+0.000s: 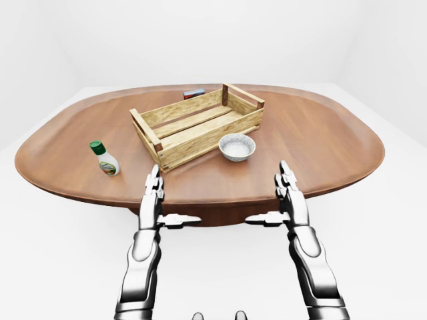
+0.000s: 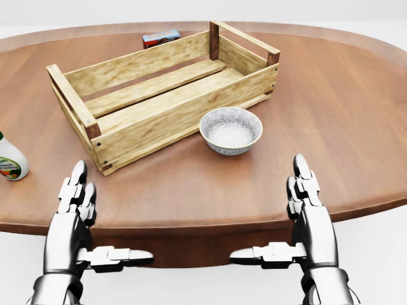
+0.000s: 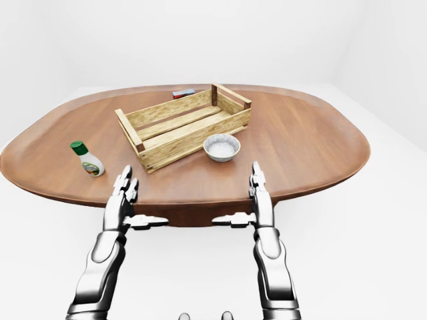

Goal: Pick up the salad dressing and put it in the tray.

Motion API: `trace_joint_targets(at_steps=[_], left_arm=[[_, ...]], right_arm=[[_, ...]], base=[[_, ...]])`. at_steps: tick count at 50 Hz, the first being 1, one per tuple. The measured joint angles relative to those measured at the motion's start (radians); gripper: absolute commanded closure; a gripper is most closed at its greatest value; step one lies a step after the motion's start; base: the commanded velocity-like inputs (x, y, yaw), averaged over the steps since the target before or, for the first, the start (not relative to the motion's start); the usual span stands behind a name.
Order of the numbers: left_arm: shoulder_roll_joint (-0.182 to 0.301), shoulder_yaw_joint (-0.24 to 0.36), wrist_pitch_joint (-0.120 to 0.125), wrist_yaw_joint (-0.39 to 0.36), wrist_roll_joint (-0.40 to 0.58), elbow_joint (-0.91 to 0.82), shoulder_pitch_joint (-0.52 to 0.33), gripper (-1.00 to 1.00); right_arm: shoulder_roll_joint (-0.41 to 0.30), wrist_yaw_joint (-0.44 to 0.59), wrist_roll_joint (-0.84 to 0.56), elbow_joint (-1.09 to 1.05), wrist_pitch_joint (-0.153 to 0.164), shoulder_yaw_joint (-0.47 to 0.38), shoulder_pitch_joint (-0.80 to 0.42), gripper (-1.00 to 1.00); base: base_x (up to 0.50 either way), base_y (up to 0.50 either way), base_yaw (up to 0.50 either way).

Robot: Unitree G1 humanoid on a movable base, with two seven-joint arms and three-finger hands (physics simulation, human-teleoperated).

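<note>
The salad dressing (image 1: 105, 159) is a small white bottle with a green cap, standing upright on the left part of the oval wooden table (image 1: 320, 140). The tray (image 1: 200, 125) is an empty slatted wooden crate at the table's middle. My left hand (image 1: 157, 203) hovers open at the table's near edge, right of and below the bottle. My right hand (image 1: 283, 200) is open too, at the near edge below the bowl. Neither hand touches anything. In the head view only the bottle's body (image 2: 11, 165) shows at the left edge.
A white speckled bowl (image 1: 237, 146) sits by the right part of the crate's near long side. A small red and blue box (image 1: 194, 93) lies behind the crate at the top. White floor and walls surround the table.
</note>
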Motion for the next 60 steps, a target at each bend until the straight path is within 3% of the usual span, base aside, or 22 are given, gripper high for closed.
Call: trace_joint_targets(at_steps=[3, 5, 18, 29, 33, 41, 60], left_arm=[[0.017, 0.039, 0.038, -0.007, -0.012, -0.047, 0.001, -1.0], [0.029, 0.068, 0.067, -0.013, -0.021, -0.089, 0.004, -1.0], [0.087, 0.291, 0.067, -0.06, -0.086, -0.422, 0.02, -1.0], [0.156, 0.49, 0.067, -0.093, -0.169, -0.467, 0.011, -1.0], [0.178, 0.546, 0.067, -0.098, -0.196, -0.463, 0.014, -1.0], [0.2, 0.609, 0.067, -0.104, -0.224, -0.45, 0.019, -1.0], [0.212, 0.654, 0.067, -0.109, -0.232, -0.455, 0.032, -1.0]], right_arm=[[-0.009, 0.01, 0.004, -0.096, 0.048, -0.028, 0.018, -1.0], [-0.016, 0.018, 0.005, -0.179, 0.048, -0.054, 0.03, -1.0], [-0.064, 0.116, 0.078, -0.713, 0.048, -0.372, 0.065, -1.0], [-0.304, -0.086, 0.558, -0.893, 0.048, -0.735, 0.206, -1.0], [-0.361, -0.138, 0.673, -0.922, 0.048, -0.817, 0.25, -1.0], [-0.441, -0.206, 0.682, -0.952, 0.048, -0.834, 0.282, -1.0], [-0.455, -0.182, 0.501, -0.978, 0.048, -0.771, 0.245, -1.0]], base=[[0.0, 0.0, 0.0], [0.0, 0.0, 0.0], [0.0, 0.0, 0.0], [0.0, 0.0, 0.0], [0.0, 0.0, 0.0], [0.0, 0.38, 0.0], [0.01, 0.5, 0.0]])
